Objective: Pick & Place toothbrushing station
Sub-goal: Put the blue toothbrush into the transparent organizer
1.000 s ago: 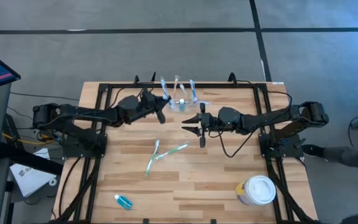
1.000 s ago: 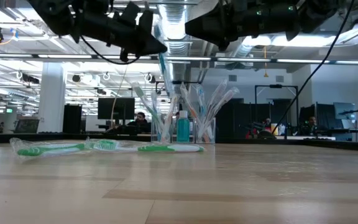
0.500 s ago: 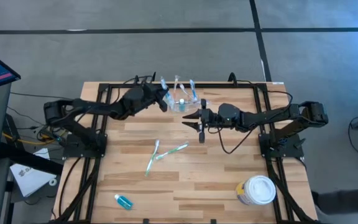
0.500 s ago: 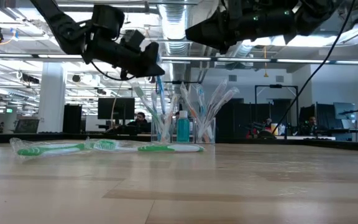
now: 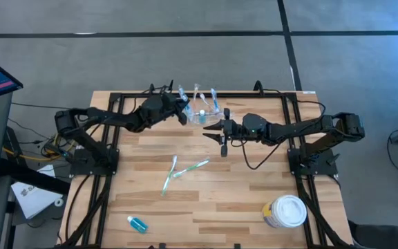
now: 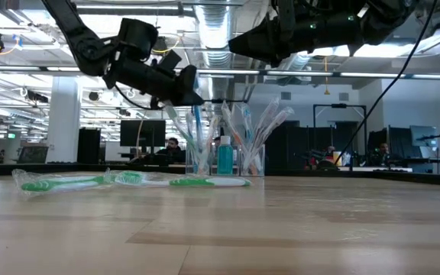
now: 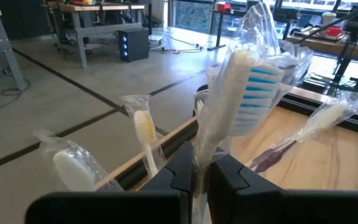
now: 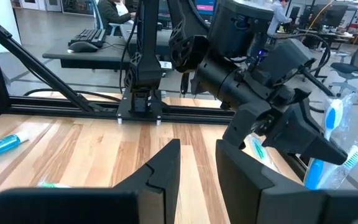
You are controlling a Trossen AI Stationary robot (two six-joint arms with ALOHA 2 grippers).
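Note:
The toothbrushing station (image 5: 203,115) is a low clear holder at the table's far middle. It holds several wrapped toothbrushes upright and a blue tube (image 6: 224,156). My left gripper (image 5: 183,111) is just left of it, shut on a wrapped toothbrush with blue bristles (image 7: 253,93). That brush's blue handle (image 6: 198,130) reaches down among the brushes standing in the station (image 6: 239,164). My right gripper (image 5: 215,133) hovers open in front of the station, holding nothing (image 8: 197,162). My left gripper pinches the wrapped toothbrush between its two fingers on the handle (image 7: 199,158), a little below the bristle head. The fingers come nearly level from the table's left and lie across the brush. The brush stands almost upright, head up; whether its lower end rests in the station I cannot tell.
Two green toothbrushes (image 5: 184,170) lie crossed on the table's middle. A small blue bottle (image 5: 137,223) lies near the front left, and a white-lidded tub (image 5: 285,211) stands at the front right. A black frame rail (image 5: 206,95) runs behind the station.
My left gripper has moved toward the table's far edge and the station and has sunk, staying shut on the blue toothbrush. The brush's lower end has come down among the brushes in the station. My right gripper has kept open and almost still.

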